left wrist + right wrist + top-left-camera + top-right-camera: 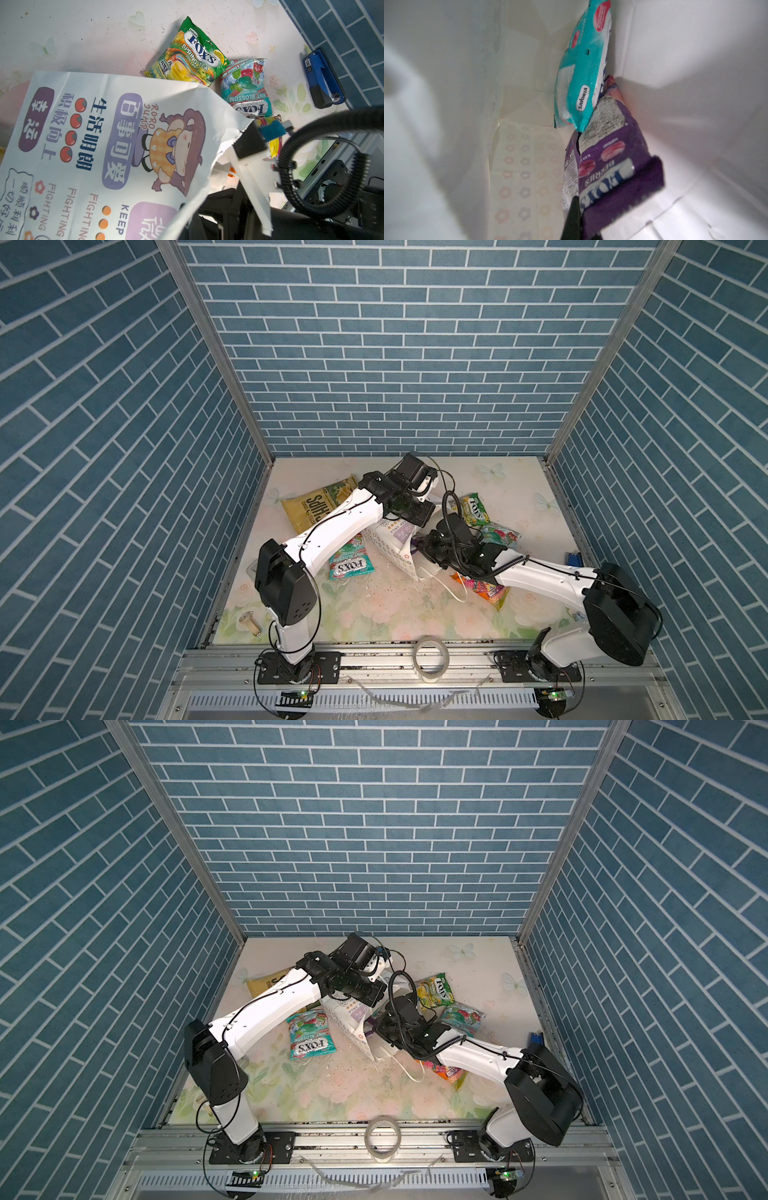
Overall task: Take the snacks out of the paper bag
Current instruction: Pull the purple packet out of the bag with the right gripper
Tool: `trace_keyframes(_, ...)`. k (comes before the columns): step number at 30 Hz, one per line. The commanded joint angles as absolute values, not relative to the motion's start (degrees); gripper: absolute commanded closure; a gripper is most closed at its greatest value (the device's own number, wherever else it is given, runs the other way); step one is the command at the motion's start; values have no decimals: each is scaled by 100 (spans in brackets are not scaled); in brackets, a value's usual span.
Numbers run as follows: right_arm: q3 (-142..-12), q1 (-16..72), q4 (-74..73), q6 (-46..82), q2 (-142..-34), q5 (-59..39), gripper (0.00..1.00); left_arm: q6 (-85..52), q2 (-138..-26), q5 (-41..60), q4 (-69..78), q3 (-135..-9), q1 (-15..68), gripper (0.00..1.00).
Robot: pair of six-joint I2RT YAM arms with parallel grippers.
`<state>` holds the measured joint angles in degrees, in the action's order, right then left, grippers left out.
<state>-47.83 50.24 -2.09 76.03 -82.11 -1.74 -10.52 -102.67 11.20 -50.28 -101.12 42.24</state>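
We see a pale tabletop (374, 614) printed with pink flowers and butterflies. At its centre lies a tall white paper carrier bag (392, 545), tipped on its side. Toward 10 o'clock rests a yellow-olive glossy chips bag (309, 506). Just beside the carrier bag, toward 8 o'clock, lies a teal FOX'S candy packet (351, 566). Toward 2 o'clock we find a yellow-green FOX'S candy packet (476, 510), with a second teal FOX'S packet (500, 537) just beside it toward 3 o'clock. An orange glossy candy packet (486, 587), only partly visible to us, lies toward 4 o'clock. A dark blue stapler-like object (573, 559) sits at the 3 o'clock edge, and a small brass-coloured cylinder (249, 622) near the 8 o'clock corner. Pale crumbs (399, 585) are scattered between centre and 6 o'clock.
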Motion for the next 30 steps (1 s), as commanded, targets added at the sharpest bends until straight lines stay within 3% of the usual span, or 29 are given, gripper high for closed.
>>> trace_keyframes(1, -4822, 5018, 184, 7218, -7715, -93, 100, -993, -10318, 958, -5212, -10018, 4167, 100)
trace_keyframes(22, -5258, 4827, 2571, 6063, -6092, -308, 100, -918, -10465, 1056, -5590, -10580, 4170, 100)
trace_keyframes(30, -5909, 4754, 4046, 5764, -5135, 469, 100, -796, -10503, 1063, -5874, -10928, 4166, 100)
